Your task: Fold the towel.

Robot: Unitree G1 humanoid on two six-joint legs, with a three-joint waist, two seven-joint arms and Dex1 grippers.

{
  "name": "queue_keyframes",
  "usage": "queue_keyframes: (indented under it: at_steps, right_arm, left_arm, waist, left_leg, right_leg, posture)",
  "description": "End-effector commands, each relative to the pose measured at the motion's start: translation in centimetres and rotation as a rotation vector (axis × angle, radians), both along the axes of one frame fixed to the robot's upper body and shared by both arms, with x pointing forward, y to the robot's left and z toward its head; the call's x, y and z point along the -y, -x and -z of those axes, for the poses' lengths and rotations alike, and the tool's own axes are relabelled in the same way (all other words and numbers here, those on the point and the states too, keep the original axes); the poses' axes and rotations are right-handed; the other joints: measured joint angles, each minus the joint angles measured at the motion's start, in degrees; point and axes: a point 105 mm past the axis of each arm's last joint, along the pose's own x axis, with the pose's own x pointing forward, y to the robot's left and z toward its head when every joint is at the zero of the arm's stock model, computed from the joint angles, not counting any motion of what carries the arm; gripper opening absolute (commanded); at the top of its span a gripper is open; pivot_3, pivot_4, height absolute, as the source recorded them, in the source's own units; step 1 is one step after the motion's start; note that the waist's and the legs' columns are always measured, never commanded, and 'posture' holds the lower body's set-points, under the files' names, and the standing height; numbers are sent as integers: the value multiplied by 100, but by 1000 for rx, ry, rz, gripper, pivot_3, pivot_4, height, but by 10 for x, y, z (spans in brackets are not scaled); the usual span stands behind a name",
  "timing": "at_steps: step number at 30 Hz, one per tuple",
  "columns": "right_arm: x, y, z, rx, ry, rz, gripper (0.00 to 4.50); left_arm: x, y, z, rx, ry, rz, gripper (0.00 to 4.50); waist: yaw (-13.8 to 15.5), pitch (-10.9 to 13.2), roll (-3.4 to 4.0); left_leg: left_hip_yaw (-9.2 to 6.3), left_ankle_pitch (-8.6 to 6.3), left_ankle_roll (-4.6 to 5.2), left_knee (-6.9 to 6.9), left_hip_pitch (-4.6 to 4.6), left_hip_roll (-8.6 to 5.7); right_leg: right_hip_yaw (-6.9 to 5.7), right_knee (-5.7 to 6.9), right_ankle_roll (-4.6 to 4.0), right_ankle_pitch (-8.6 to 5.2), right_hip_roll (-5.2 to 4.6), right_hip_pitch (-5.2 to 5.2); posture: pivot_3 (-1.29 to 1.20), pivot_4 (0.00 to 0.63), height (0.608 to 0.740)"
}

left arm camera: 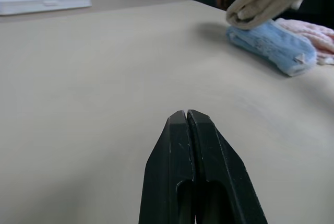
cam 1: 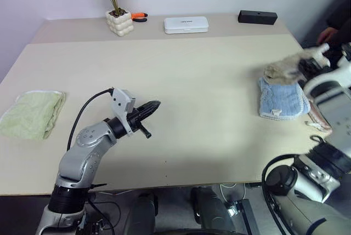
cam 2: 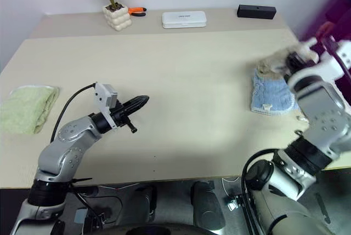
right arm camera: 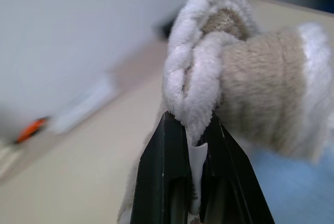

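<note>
Pinching the towel (right arm camera: 245,78) in my right gripper (right arm camera: 197,130), bunched and lifted just above the blue towel (cam 1: 282,99) at the table's (cam 1: 192,81) right side. Left gripper (left arm camera: 190,122) closed, empty, mid-table.

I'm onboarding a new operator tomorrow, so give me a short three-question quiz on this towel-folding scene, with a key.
1. True or false: the right hand is shut on the bunched beige-tan terry towel with white trim.
2. Which folded towel lies directly below the held one? A) pale green terry towel B) light blue terry towel
3. Fill in: the left hand is ____ and holds nothing.

Key: 1 true; 2 B; 3 shut.
</note>
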Motion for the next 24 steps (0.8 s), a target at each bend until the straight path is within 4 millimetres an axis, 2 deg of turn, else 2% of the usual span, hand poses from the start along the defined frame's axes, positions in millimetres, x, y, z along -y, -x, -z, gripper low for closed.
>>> queue_keyframes:
  at_steps: [1, 4, 8, 11, 15, 20, 24]
  right_arm:
    - [-1, 21, 17, -65, -8, 42, 49]
    - [2, 32, 36, -136, -11, 81, 49]
    - [5, 35, 42, -171, 14, 79, 49]
    - [10, 39, 38, -179, 74, 93, 1066]
    - [23, 44, 20, -159, 211, 161, 2957]
    - [44, 50, -14, -114, 469, 256, 2957]
    - [34, 44, -40, -43, 678, 196, 2957]
  left_arm:
    - [8, 1, -6, 33, -1, 45, 0]
    - [13, 0, -4, 30, -4, 70, 0]
    - [18, -2, -3, 33, -5, 87, 0]
    - [17, -4, -3, 34, -2, 86, 0]
    - [18, -2, 0, 31, -3, 89, 0]
    - [15, -9, 0, 49, -3, 47, 0]
    - [-5, -26, -2, 97, -34, -82, 0]
  waist:
    - [7, -1, 2]
    - [13, 2, 11]
    - [15, 2, 13]
    - [15, 2, 13]
    - [16, 1, 14]
    - [19, 1, 13]
    - [9, 1, 13]
  left_leg:
    - [0, 0, 0, 0, 1, 0]
    - [1, 0, 0, 5, 0, 0]
    - [1, 0, 0, 8, -1, -1]
    - [1, 0, 0, 5, -1, -1]
    - [1, 0, 0, 5, -2, -1]
    - [2, 0, 0, 5, -2, -1]
    - [2, 0, 0, 7, 0, -1]
  right_leg:
    - [0, 0, 0, 0, 0, 1]
    - [2, 1, -1, -1, 0, 1]
    - [1, -3, -10, -6, 0, 4]
    - [1, -3, -4, -4, 0, 3]
    - [1, -4, -3, -4, 0, 3]
    - [1, -6, -4, -5, 0, 4]
    - [1, -10, -4, -4, 1, 6]
  posture:
    - [0, 150, 737]
    - [0, 150, 737]
    - [0, 150, 737]
    - [0, 150, 737]
    - [0, 150, 737]
    - [0, 150, 737]
    - [0, 150, 737]
